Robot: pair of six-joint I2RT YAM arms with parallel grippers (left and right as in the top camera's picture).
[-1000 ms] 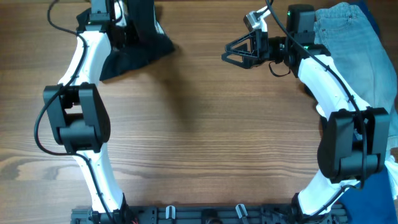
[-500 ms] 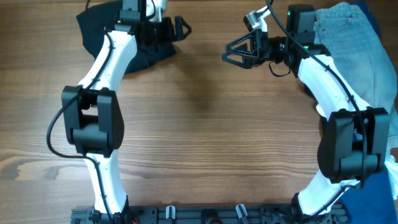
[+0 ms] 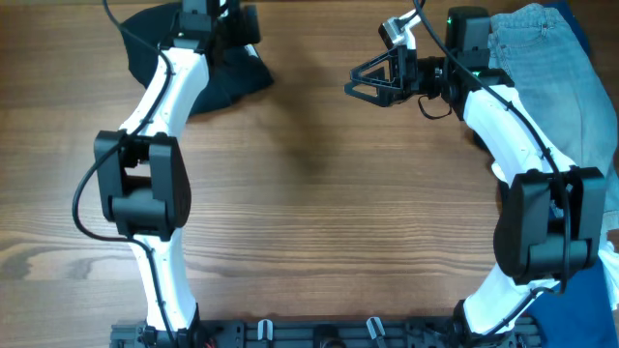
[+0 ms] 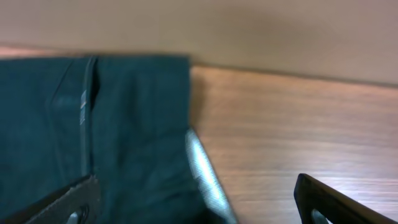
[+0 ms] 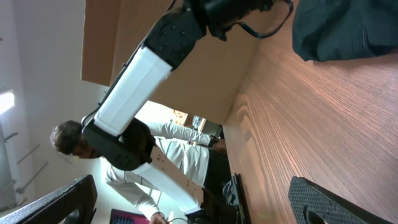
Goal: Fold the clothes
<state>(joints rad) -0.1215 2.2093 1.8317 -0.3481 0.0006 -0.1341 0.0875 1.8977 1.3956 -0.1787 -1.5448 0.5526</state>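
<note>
Fingers of the left gripper (image 4: pixel 195 191) stand wide apart just above the large soft matte black garment (image 3: pixel 239 83). It lies bunched at 11 o'clock, at the far edge of the brown wooden table (image 3: pixel 319 213). The right gripper (image 3: pixel 361 85), at 1 o'clock, is spread and holds nothing. The table middle is bare.

My left gripper (image 3: pixel 242 24) swung out to the right, then came back over the black garment (image 3: pixel 143 41). The garment still spreads about as far left.

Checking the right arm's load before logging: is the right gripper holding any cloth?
No: in the overhead view the right gripper sits open and empty over bare wood of the table.
</note>
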